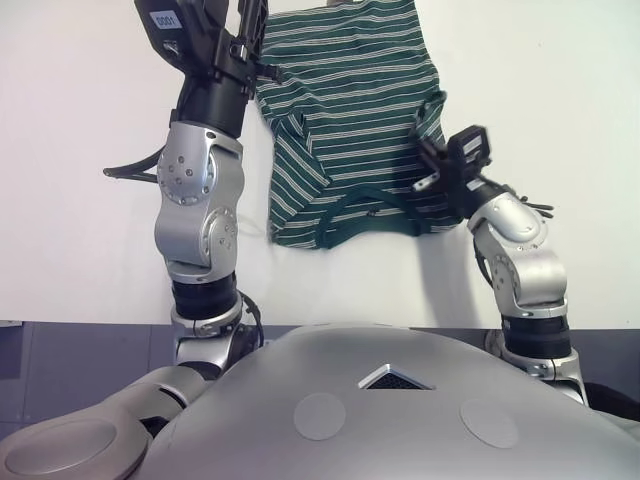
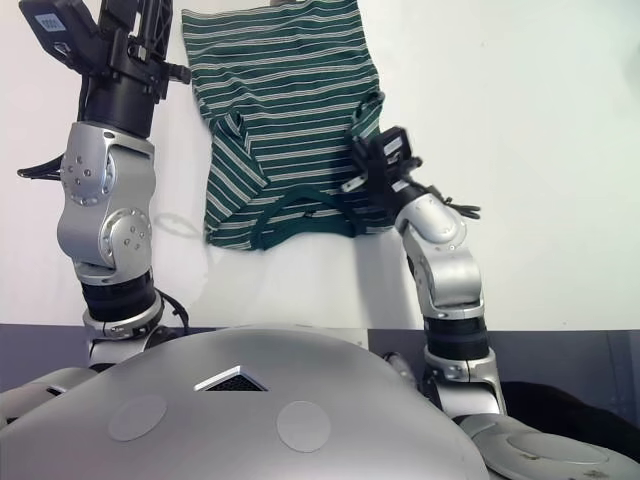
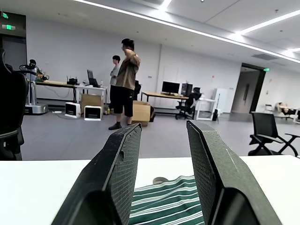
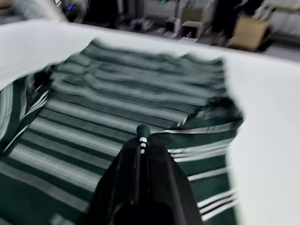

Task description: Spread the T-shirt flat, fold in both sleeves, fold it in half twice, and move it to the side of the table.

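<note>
Nearest, right gripper (image 1: 432, 165) sits low at the shirt's (image 1: 345, 90) right shoulder, beside the collar (image 1: 365, 200). Its fingers are pressed together, apparently pinching a bit of striped cloth. Shirt lies mid-table (image 1: 560, 80), collar end toward robot; left sleeve looks folded in, the right is still being folded. Farther off, left gripper (image 3: 164, 129) is raised beside the shirt's left edge, fingers apart, holding nothing. Judgement: first half-fold pending. Left should take the matching shoulder. Lift both corners evenly, carry to the far hem, keep sleeves tucked and edges aligned.
</note>
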